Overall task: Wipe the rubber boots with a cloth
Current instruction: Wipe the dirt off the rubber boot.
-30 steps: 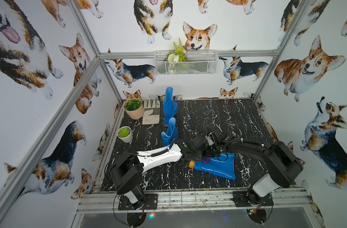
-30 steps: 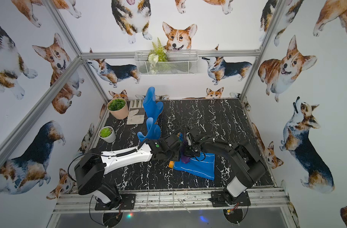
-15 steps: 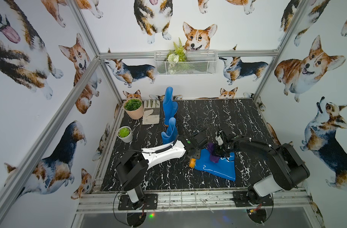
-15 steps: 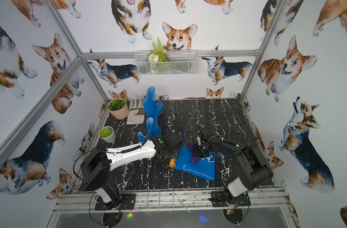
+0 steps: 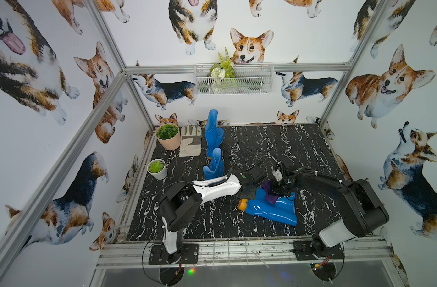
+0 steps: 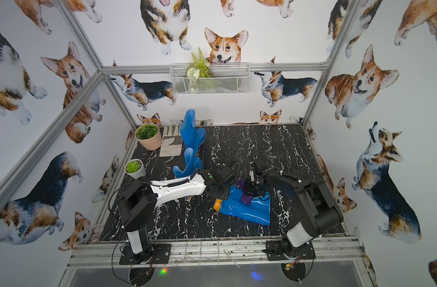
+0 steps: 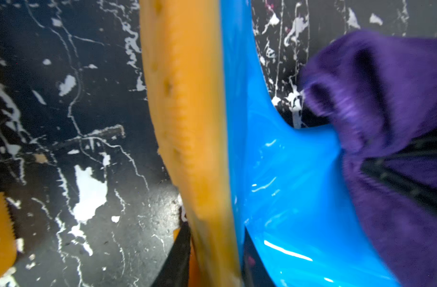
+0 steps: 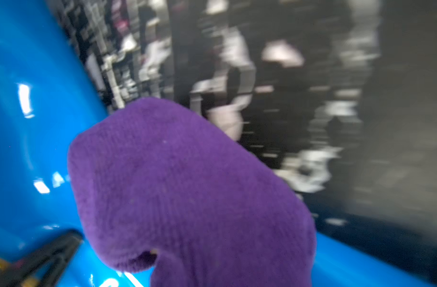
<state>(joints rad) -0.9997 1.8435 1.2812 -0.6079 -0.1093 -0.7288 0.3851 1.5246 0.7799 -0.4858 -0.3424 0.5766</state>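
**mudlark:** So how far along is this?

**benchside:** Early, I reckon. One lying boot (image 5: 272, 211) is on its side around 5 o'clock on the table (image 5: 274, 141), with its sole (image 5: 242, 205) pointing to 9 o'clock. The cloth (image 5: 271, 197) is bunched on its ankle. The right claw (image 5: 278, 190) is clamped tight on the cloth and holds it against the blue rubber. A rear boot (image 5: 213, 131) and a front boot (image 5: 213, 167) stand upright near 11 o'clock, the front one close beside the left arm. No way to see if those two got wiped, so I'd count them as left to do.

**mudlark:** And the left claw?

**benchside:** The left claw (image 5: 248, 193) sits at the sole end of the lying boot, at 9 o'clock from the cloth. In both top views its own wrist covers the fingers, but its wrist cam shows both dark fingertips at the frame edge, with the orange sole between them.

**mudlark:** Do the wrist cams add anything?

**benchside:** The left one does. It gets the sole edge-on with its tread dimples, plus a black finger buried in the cloth folds, which the top views don't show. The right one is blurred, just cloth over glossy blue. Only the top views show all three boots.
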